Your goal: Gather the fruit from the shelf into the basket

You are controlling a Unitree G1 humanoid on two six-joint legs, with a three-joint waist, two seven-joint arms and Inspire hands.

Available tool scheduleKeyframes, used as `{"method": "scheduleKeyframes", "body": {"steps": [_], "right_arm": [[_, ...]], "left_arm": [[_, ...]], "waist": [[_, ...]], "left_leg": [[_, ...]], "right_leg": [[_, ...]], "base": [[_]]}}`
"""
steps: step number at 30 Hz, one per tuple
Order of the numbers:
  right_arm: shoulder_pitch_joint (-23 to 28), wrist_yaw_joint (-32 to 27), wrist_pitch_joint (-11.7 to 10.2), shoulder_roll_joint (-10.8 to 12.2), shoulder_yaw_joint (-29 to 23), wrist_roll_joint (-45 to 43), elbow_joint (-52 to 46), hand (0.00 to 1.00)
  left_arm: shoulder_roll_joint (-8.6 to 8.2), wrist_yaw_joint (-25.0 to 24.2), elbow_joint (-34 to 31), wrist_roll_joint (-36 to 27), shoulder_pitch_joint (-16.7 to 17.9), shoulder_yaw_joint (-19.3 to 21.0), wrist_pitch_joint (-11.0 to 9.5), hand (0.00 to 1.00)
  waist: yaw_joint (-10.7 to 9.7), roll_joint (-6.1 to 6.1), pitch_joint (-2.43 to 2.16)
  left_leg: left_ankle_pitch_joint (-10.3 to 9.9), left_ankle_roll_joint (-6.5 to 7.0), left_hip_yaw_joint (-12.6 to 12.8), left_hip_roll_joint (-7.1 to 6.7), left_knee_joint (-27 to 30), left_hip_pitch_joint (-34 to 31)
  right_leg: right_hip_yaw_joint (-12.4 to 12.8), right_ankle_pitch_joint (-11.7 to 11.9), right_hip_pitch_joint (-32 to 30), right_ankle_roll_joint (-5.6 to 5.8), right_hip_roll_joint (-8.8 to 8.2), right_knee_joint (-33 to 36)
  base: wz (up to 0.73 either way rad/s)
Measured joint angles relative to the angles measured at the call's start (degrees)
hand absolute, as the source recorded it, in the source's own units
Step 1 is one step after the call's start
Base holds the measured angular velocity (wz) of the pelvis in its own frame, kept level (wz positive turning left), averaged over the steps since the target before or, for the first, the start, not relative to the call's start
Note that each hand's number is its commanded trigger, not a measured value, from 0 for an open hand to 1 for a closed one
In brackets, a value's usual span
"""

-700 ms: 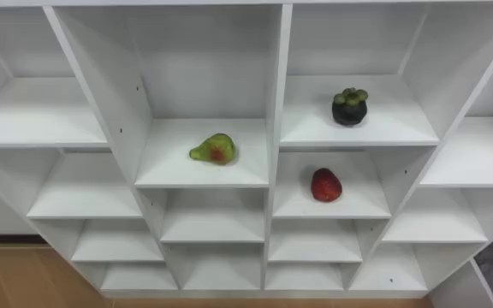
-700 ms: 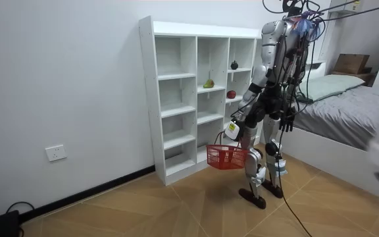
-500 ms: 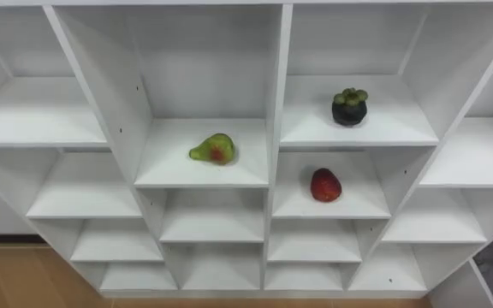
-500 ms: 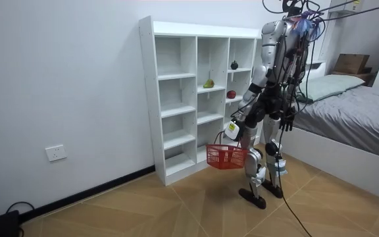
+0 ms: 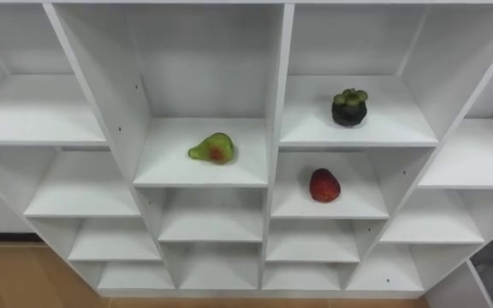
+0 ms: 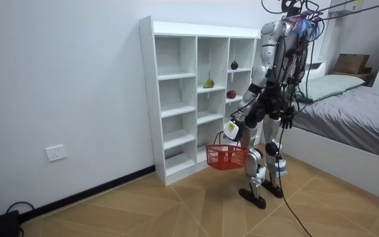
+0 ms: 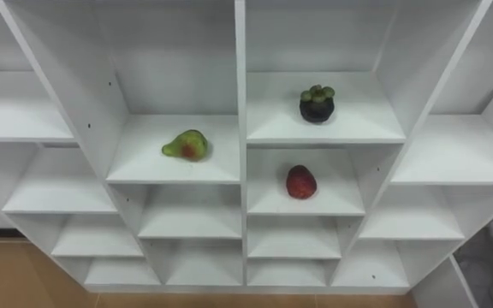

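In front of the white shelf (image 5: 276, 103) the robot stands upright, and all three fruits lie in the compartments. The pear (image 5: 213, 149) is in the middle column. The mangosteen (image 5: 349, 107) is in the next column to the right, a little higher, and the red fruit (image 5: 324, 185) is in the compartment directly under it. No fruit is collected yet.

In the room view the left hand (image 6: 231, 128) hangs low with its fingers hooked round the handle of the red basket (image 6: 226, 157), which looks empty. The right hand (image 6: 286, 121) hangs at the robot's side, and it is fully open.

The step now is the first reach, I think with the free right hand. It should enter a compartment with the fingers spread, stay away from the dividers, and close round the fruit from above. The fruits are round and may roll on the smooth board, so the closing should be slow. The basket is best kept steady and lifted near the shelf edge before the release.
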Motion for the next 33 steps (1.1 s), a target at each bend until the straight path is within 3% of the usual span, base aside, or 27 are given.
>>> {"method": "scheduleKeyframes", "body": {"steps": [8,16,18,24,28,33], "right_arm": [[-1.0,-4.2,-6.8,-0.1,-4.1,7.3,-3.2,0.0],[-0.4,-7.5,-11.2,-0.1,-4.5,8.3,-12.0,0.0],[0.1,-8.5,-11.4,-0.3,-4.9,7.1,-16.7,0.0],[1.7,-11.8,-15.5,-0.3,-5.7,5.7,-31.8,0.0],[7.8,-13.3,-17.7,0.4,-4.2,1.6,-48.2,0.0],[11.5,-13.5,-18.0,0.4,-4.2,-0.8,-61.9,0.0]], "left_arm": [[0.04,1.9,-0.2,0.0,-0.1,0.0,-4.0,1.0],[0.14,1.7,-0.2,-2.3,-0.3,0.0,-8.2,1.0],[0.16,1.2,-0.5,-2.5,-0.2,0.1,-9.1,1.0],[0.16,0.6,-1.4,-2.7,0.0,0.1,-11.3,1.0],[0.08,0.5,-1.4,-3.1,0.1,0.1,-12.9,1.0],[0.07,-0.1,-3.0,-3.1,0.6,0.1,-13.1,1.0]], "waist": [[0.0,0.32,-0.03],[0.0,0.03,-0.21],[-0.1,0.09,-0.21],[0.1,0.5,-0.21],[0.0,0.42,-0.28],[-0.1,0.52,-0.46]], "left_leg": [[0.0,-0.01,-0.1,-0.03,0.1,-0.5],[0.0,-0.01,0.1,-0.08,-0.1,-0.4],[0.0,0.0,0.1,-0.07,-0.2,-0.3],[0.0,-0.01,1.3,0.23,-0.4,-0.3],[0.1,-0.14,1.7,0.32,-0.7,-0.4],[0.1,-0.14,1.9,0.35,-0.8,-0.6]], "right_leg": [[-0.1,0.0,-0.5,0.03,0.03,-0.1],[0.1,0.1,-0.8,0.08,0.0,-0.1],[0.1,0.2,-0.9,0.08,0.01,-0.1],[1.4,0.5,-1.2,0.02,0.3,-0.2],[1.6,0.5,-2.0,-0.05,0.33,-0.1],[2.0,0.5,-2.2,-0.05,0.37,-0.1]], "base": [[0.0],[-0.01],[-0.02],[-0.09],[-0.06],[-0.03]]}}
